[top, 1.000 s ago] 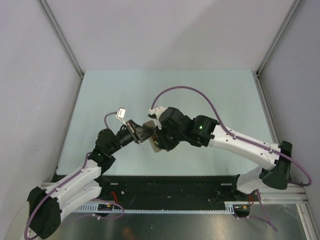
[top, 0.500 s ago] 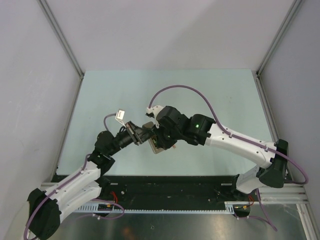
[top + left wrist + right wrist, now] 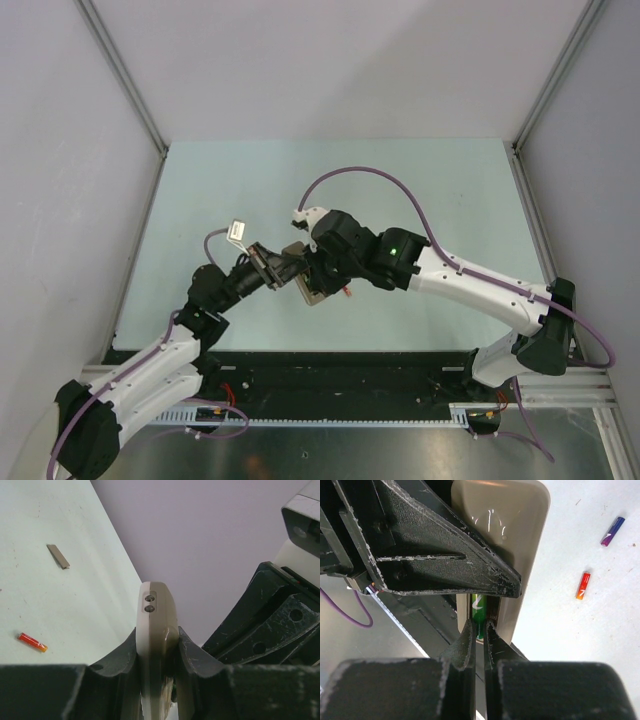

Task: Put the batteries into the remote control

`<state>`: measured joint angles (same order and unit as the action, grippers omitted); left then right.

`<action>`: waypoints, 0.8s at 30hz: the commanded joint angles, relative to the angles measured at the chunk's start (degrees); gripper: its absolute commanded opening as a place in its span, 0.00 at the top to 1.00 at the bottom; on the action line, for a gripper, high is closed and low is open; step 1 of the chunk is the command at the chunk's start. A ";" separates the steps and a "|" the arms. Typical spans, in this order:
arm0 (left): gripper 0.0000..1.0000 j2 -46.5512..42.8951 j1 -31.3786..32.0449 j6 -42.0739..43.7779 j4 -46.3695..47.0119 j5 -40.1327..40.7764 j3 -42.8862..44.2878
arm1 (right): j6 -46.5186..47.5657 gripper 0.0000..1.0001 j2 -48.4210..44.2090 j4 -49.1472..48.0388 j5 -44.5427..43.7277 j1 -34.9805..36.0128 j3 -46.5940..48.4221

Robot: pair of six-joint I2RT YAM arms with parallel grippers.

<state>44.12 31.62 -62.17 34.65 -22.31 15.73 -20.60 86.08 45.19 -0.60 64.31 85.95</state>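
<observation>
The left arm (image 3: 150, 362) and right arm (image 3: 480, 287) have white shells, black joints and purple cables (image 3: 360, 175). A green light (image 3: 393, 240) glows on the right arm. The black fingers (image 3: 464, 645) are scuffed.

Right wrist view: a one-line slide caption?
Right gripper's closed fingertips press on the green battery in the remote control; red battery and blue battery lie aside.

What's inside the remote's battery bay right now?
A green battery, touched by the right gripper's closed fingertips, shows in the bay of the remote control; the left gripper hides the rest.
</observation>
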 commanded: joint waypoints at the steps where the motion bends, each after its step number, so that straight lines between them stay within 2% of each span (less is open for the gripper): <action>1: 1.00 -1.23 1.17 -2.95 5.77 -1.25 0.45 | -2.33 1.00 0.93 -6.51 -1.77 0.11 1.24; 11: 1.00 -1.40 1.26 -4.53 6.92 -0.28 0.01 | -3.83 1.00 2.16 -7.66 -2.03 0.20 1.58; 24: 1.00 -0.96 1.26 -11.12 9.28 1.12 0.62 | -4.10 1.00 1.72 -6.43 -5.99 0.99 1.15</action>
<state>44.01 31.62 -66.22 35.38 -18.15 14.11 -23.99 87.48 43.72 -3.84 64.93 85.95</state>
